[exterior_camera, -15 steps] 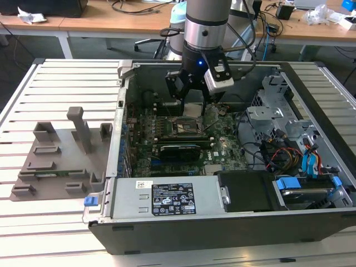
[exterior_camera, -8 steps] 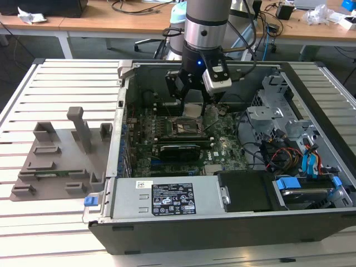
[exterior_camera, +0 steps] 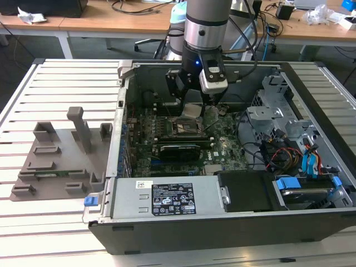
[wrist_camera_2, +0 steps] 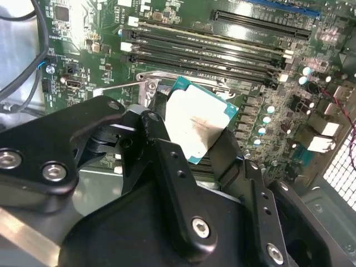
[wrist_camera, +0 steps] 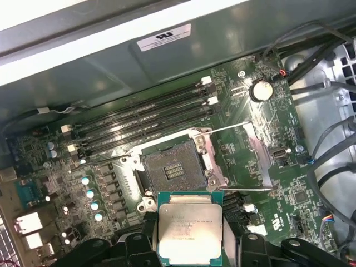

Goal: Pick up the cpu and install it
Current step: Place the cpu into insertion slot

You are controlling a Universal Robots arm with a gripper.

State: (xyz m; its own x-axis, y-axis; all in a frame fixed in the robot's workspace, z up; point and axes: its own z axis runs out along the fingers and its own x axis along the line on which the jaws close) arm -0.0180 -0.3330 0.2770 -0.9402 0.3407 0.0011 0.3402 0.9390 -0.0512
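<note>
Presently the pincer (wrist_camera: pixel 190 247) is clamped on the cpu (wrist_camera: pixel 190 225) by two edges, leaving its underside clear. It hovers near the open socket (wrist_camera: pixel 172 167), likely for alignment.

Apart from the certification mark on the case wall sticker, no words or numbers are showing well enough to read. A white label (exterior_camera: pixel 172 199) is sitting on the grey power box (exterior_camera: pixel 125 204). A white sticker (wrist_camera: pixel 163 37) is sticking to the case wall (wrist_camera: pixel 256 30). Tiny grey print is lying on top of the cpu (wrist_camera: pixel 190 231).
</note>
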